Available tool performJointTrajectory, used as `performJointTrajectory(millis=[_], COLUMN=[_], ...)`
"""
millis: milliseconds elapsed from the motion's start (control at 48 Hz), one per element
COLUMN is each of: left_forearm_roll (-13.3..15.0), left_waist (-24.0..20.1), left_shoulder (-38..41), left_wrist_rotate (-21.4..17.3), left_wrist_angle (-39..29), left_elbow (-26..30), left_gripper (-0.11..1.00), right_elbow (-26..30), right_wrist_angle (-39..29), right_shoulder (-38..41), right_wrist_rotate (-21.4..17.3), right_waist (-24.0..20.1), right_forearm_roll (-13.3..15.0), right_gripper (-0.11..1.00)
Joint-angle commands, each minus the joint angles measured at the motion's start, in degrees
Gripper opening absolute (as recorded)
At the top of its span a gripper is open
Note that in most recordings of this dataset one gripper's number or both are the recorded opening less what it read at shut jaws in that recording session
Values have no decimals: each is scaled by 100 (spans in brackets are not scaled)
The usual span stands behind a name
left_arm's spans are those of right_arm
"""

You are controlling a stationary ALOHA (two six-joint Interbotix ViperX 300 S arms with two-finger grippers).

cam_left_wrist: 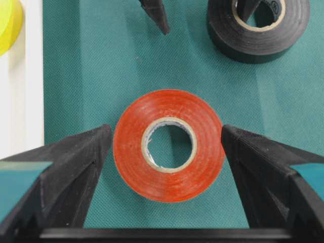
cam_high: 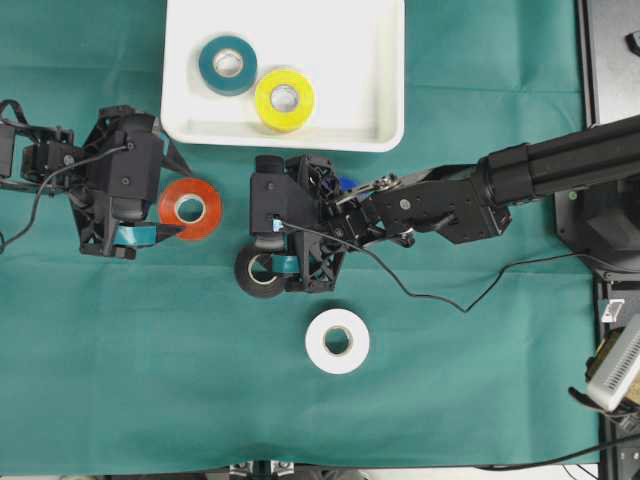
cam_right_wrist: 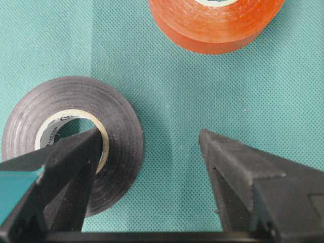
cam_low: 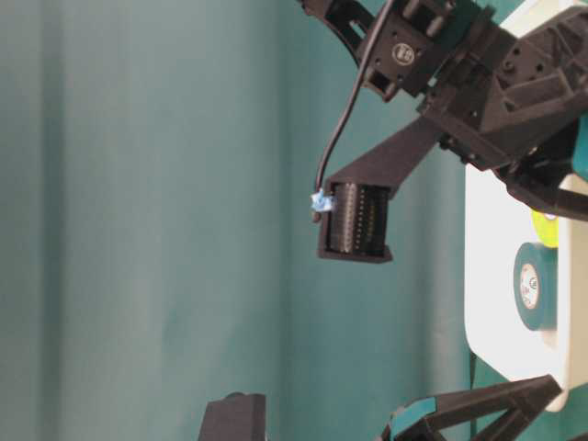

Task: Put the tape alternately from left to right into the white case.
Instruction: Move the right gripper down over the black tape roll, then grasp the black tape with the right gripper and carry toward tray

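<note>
My right pincer [cam_right_wrist: 149, 152] stood open over the black roll [cam_right_wrist: 71, 139], one finger [cam_right_wrist: 76, 162] poised above the pale core, the other out over bare cloth beside the roll's wall. That was a straddle of one wall, not of the whole roll, so a slight drift could have put the inner finger on top of the tape instead of into the hole, and the roll would have skated across the table [cam_high: 480, 380]. Closing on one wall could also have tipped the roll as I lifted it.

My left pincer [cam_left_wrist: 167, 139] was open too, a finger on each side of the red roll [cam_left_wrist: 168, 137], holding nothing. The two rolls lay near each other, so both arms working at once risked a knock.

Beyond them, the white roll [cam_high: 337, 341] lay apart on the cloth, and the teal roll [cam_high: 227, 65] and yellow roll [cam_high: 284, 99] were in the white case [cam_high: 380, 100], close to each other. A careless drop could have landed on them.
</note>
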State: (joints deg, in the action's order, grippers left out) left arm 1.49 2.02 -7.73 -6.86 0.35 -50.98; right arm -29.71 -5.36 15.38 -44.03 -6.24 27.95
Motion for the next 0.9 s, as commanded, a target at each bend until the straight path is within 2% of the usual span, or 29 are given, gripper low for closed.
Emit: performJointTrajectory(millis=[0,104,188,271,417,459,876], left_forearm_roll=[9,18,9,9,18,18,18], left_waist=[18,18,18,18,18,18,18], left_shoulder=[-105,-105,-105,-97,-105,-105,-105], left_wrist_rotate=[9,9,9,9,9,9,9], left_wrist_angle=[44,44,44,44,44,44,44], left_elbow=[44,35,26,26,26,26,26], left_gripper=[64,64,64,64,64,64,64], right_elbow=[70,70,70,70,70,70,26], right_wrist_angle=[-18,-35,-62,-97,-185,-211,-264], right_shoulder=[-158,-158,-158,-158,-158,-158,-501], right_wrist_rotate=[18,18,18,18,18,18,35], right_waist=[18,18,18,18,18,18,-62], right_forearm_roll=[-9,-9,-9,-9,-9,-9,-9], right_gripper=[81,80,75,61,30,24,24])
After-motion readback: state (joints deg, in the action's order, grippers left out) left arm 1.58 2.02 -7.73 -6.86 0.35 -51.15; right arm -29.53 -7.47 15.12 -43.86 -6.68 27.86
